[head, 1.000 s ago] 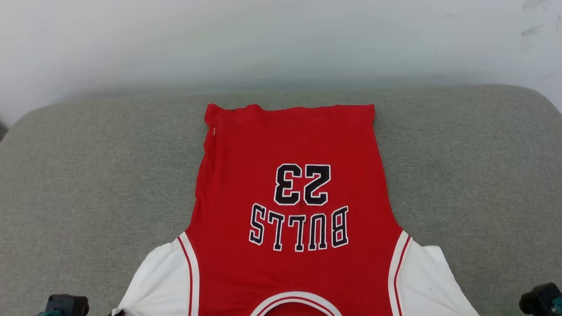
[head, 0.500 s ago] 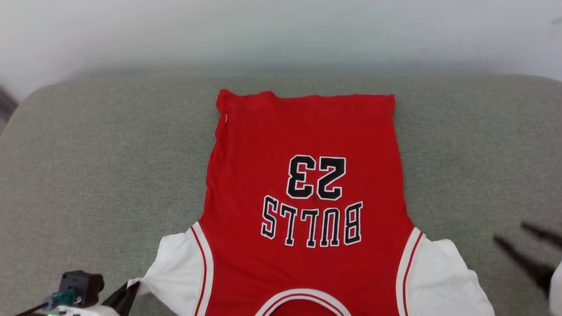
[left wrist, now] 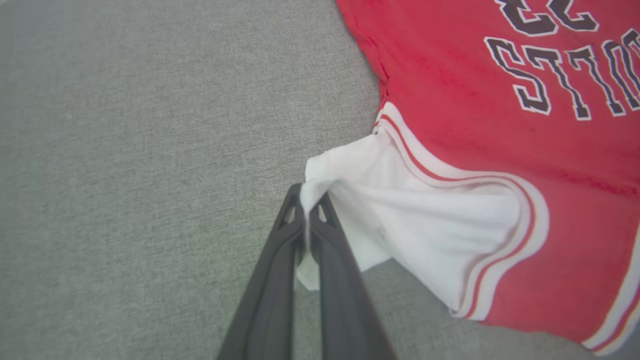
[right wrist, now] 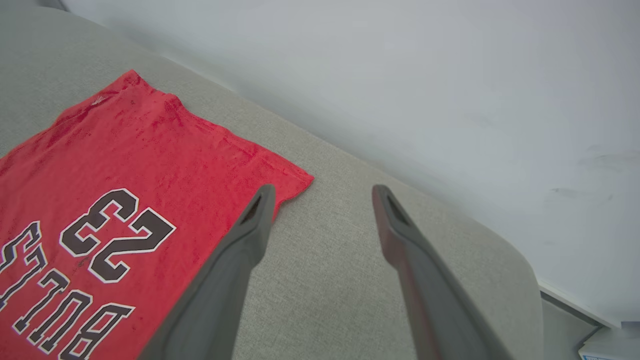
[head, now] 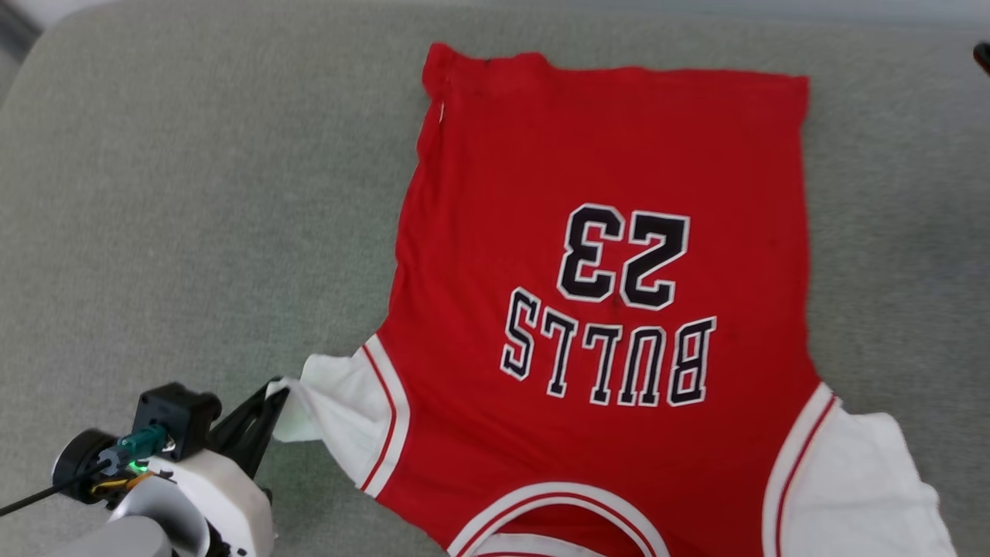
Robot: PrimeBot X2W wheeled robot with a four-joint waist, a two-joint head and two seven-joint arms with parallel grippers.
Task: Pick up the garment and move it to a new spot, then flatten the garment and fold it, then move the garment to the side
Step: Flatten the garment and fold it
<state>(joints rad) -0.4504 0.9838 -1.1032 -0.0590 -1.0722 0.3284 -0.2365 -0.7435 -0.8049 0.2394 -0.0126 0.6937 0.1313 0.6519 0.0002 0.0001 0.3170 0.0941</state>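
Closest to me, my left gripper (head: 274, 394) (left wrist: 305, 200) sits low at the near left, with its white forearm housing (head: 209, 495) under it. Its two dark fingers (left wrist: 280, 280) are pressed together on the edge of the near-left white sleeve (head: 340, 418) (left wrist: 400, 215). The cloth is pinched into a small peak between the tips, and a flap of it hangs below them.

That sleeve belongs to the red BULLS 23 jersey (head: 503, 193) (left wrist: 475, 150) (right wrist: 125, 150), which lies spread out, print side up, on the grey upholstered cushion (head: 193, 193) (left wrist: 125, 150) (right wrist: 325, 280). The striped collar (head: 557, 499) is at the near edge, so the lettering (head: 611, 360) and the number (head: 623, 255) read upside down from the head view. The other white sleeve (head: 851, 480) lies at the near right, lightly rumpled. The body is mostly smooth, with its left side edge a little wavy.

Further out, the hem (head: 619, 73) runs across the far side of the cushion. My right gripper (right wrist: 322, 192) is over the cushion just beside the far-right hem corner (right wrist: 295, 180), its fingers spread wide and holding nothing. They do not touch the fabric. Beyond the cushion's rounded edge stands a pale wall (right wrist: 400, 75).
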